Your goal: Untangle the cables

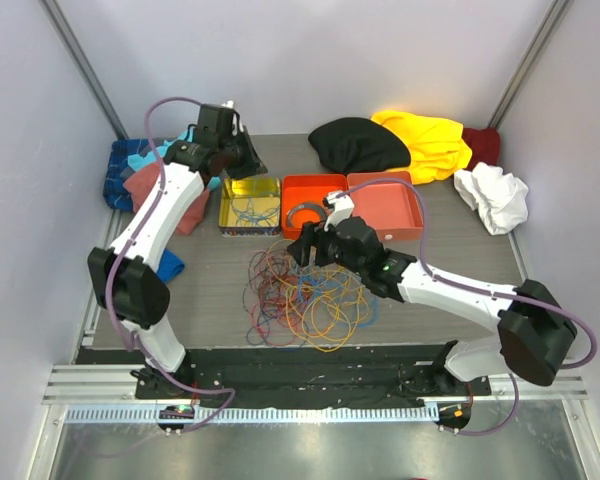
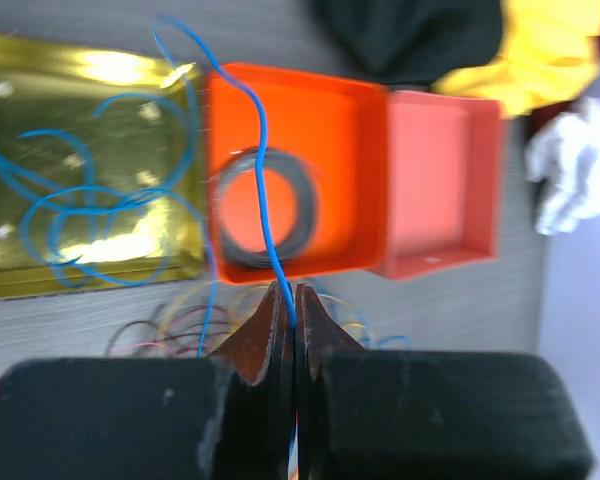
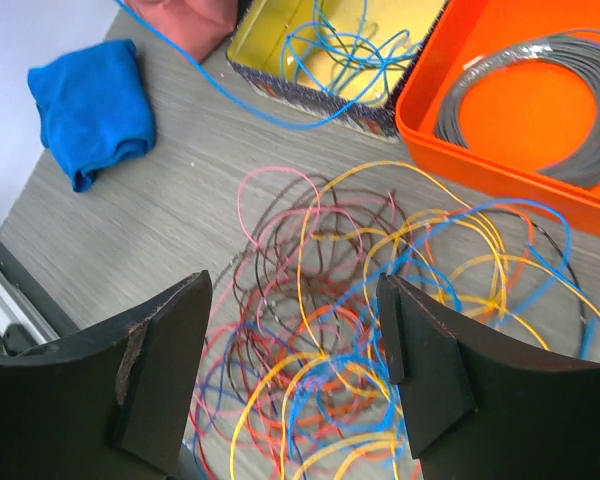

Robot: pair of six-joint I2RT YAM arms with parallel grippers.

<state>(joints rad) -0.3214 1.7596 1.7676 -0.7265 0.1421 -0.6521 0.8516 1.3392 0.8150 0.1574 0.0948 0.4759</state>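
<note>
Hovering over the tangle of cables, heaped mid-tabletop toward the near edge, the right gripper is spread wide and nothing is held. Farther back, a blue cable is pinched in the fully closed left gripper. Several strands could be caught at once in the heap and knots tightened. Blue cables are laid in the gold tin, a grey coil in the orange box.
</note>
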